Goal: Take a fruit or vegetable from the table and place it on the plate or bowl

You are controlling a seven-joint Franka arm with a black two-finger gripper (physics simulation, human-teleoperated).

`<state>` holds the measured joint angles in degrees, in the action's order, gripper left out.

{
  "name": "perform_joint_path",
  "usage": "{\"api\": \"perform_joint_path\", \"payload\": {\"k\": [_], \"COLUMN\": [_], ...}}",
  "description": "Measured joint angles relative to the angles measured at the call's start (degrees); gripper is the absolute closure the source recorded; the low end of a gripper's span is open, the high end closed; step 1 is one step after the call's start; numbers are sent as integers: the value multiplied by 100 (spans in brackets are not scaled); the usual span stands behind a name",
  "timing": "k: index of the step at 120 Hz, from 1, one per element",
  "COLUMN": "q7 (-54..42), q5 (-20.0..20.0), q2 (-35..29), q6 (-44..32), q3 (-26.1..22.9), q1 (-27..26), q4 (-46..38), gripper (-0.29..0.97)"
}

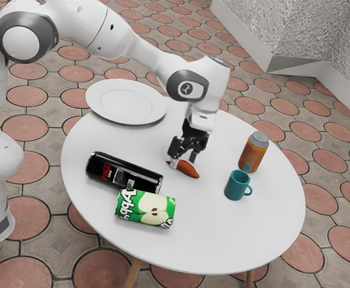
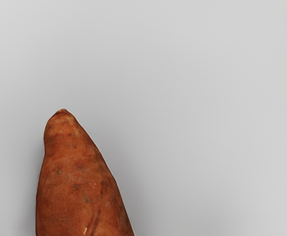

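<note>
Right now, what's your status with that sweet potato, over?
Pincer low at the sweet potato. It lies on the table, not yet on the plate. Black can and green can nearby, neither between it and plate.

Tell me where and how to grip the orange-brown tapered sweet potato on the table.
Grip the orange-brown sweet potato across its thick middle, straight down from above, jaws spanning its short width. It lies flat on the white round table, long and tapering to pointed ends, which would probably slip. The gripper hangs over one end.
</note>
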<state>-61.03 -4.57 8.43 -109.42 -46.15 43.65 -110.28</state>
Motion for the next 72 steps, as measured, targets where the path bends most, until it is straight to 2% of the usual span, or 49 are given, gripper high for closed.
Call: {"api": "perform_joint_path", "payload": {"k": [40,64,72], "q7": [43,119,146], "q5": [0,6,9], "q2": [2,3,4], "q6": [-33,-77,-87], "q3": [7,9,9], "q1": [0,6,8], "q4": [-96,-109,-124], "gripper": [1,39,46]}}
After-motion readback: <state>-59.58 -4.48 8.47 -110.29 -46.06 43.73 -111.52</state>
